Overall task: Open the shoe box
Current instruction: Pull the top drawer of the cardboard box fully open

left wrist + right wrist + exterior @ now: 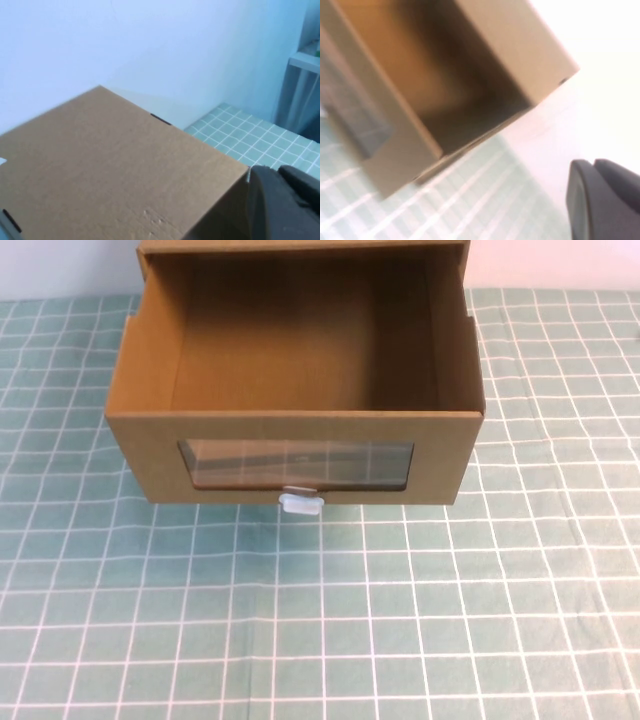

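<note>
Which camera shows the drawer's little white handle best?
The high view: the white handle sits plainly below the window. The left wrist view shows only the box top beside the left tool; the right wrist view shows the open drawer near the right tool, handle not clear.

Brown cardboard drawer-type shoe box (300,455) blocks the far middle of the table. Its drawer stands out toward the near side with an open top, so there is room to reach in from above. A small white pull tab (301,503) juts from the front. The green checked tablecloth (320,630) in front and on both sides gives free passage. The left gripper (285,205) is by the box's closed top. The right gripper (605,200) is closed, off the drawer's side, not touching it.
</note>
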Available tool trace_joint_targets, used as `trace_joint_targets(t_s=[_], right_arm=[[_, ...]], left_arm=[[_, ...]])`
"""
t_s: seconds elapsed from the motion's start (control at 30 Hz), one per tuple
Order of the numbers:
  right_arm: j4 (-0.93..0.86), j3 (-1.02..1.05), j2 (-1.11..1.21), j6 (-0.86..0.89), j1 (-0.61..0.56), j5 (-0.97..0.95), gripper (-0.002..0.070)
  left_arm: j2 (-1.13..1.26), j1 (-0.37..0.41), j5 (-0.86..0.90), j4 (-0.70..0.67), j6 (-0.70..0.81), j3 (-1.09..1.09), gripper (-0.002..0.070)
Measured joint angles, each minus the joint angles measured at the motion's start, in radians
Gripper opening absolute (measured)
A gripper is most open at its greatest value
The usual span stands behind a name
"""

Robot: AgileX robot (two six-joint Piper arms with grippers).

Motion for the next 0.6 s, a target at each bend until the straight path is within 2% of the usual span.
trace_joint_targets(t_s=[0.23, 0.4, 0.6], right_arm=[[0.255, 0.0, -0.295, -0.035, 0.0, 0.032, -0.0012], [0.317, 0.05, -0.465, -0.04, 0.0, 0.046, -0.0013], [0.341, 0.233, -0.6, -0.021, 0.0, 0.046, -0.0014]], left_arm=[[-0.263, 0.002, 0.006, 0.071, -0.031, 0.214, -0.0005], [-0.486, 0.002, 0.009, 0.154, -0.033, 0.498, -0.0005], [-0.804, 0.002, -0.045, 0.198, 0.008, 0.921, -0.0005]])
